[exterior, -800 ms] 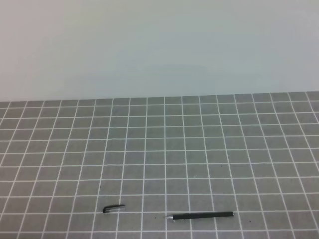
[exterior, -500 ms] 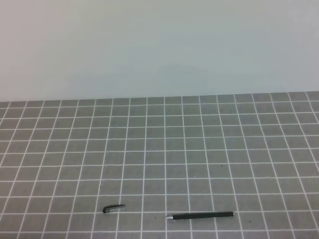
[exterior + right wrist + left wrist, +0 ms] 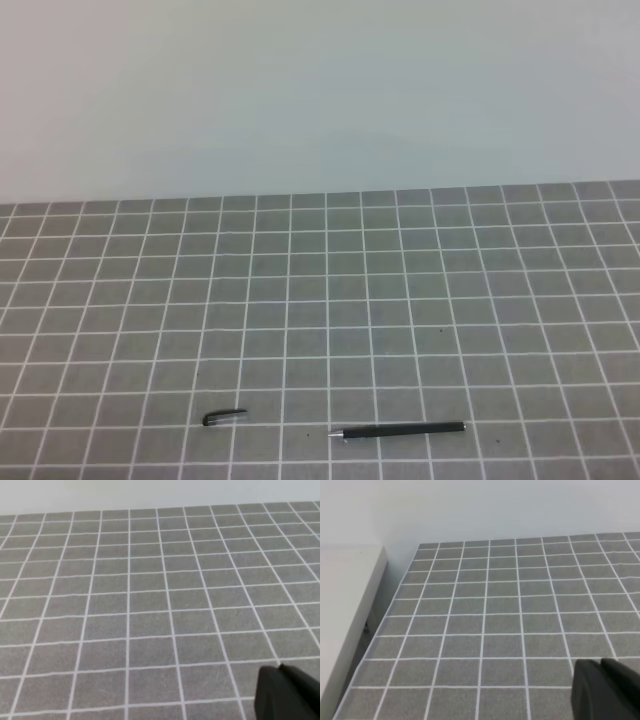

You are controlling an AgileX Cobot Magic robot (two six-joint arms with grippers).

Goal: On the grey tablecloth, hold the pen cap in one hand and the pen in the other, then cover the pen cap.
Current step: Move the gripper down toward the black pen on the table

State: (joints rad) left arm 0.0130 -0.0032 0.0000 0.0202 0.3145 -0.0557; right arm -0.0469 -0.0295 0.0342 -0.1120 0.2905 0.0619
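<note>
Apart, pen cap [image 3: 224, 417] and pen [image 3: 400, 430].

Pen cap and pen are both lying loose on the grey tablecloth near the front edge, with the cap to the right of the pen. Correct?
Not quite. In the exterior high view the pen cap lies to the left of the pen, not the right. Both do lie loose on the grey tablecloth near the front edge, apart from each other.

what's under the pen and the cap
The pen and cap both lie flat on the grey cloth, apart from each other. Only the cloth shows under them; what the cloth covers is hidden.
</note>
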